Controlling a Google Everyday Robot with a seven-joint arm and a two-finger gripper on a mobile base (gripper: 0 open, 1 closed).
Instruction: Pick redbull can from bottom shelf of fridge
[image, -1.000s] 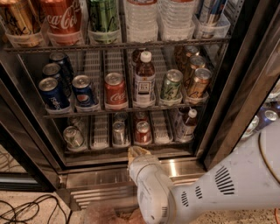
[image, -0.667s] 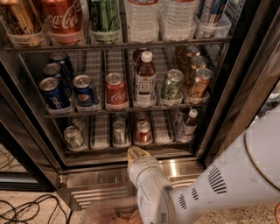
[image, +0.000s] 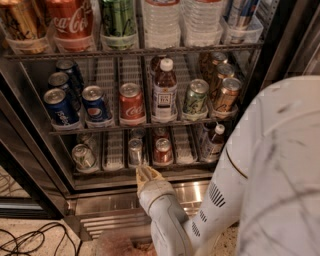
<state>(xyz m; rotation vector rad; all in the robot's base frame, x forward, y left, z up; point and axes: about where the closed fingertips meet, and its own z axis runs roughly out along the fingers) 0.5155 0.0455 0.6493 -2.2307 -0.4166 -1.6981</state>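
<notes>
Poised just below the redbull can (image: 135, 151), the gripper (image: 146, 175), its spread impossible to tell, could catch the front rail (image: 184, 165) or bump the neighbouring red-labelled can (image: 162, 150).

The gripper (image: 146, 173) sits right at the front edge of the bottom shelf (image: 112, 169), tan tip pointing up towards the shelf's middle lanes, just below its front rail. Behind it, the white wrist (image: 159, 196) slopes down and to the right, away from the shelf, like a ramp. It meets a vented white arm link (image: 215, 200) that climbs up on the right of the shelf. A big, scuffed white arm shell (image: 280, 165) fills the foreground right of the shelf, closest to the camera.
</notes>
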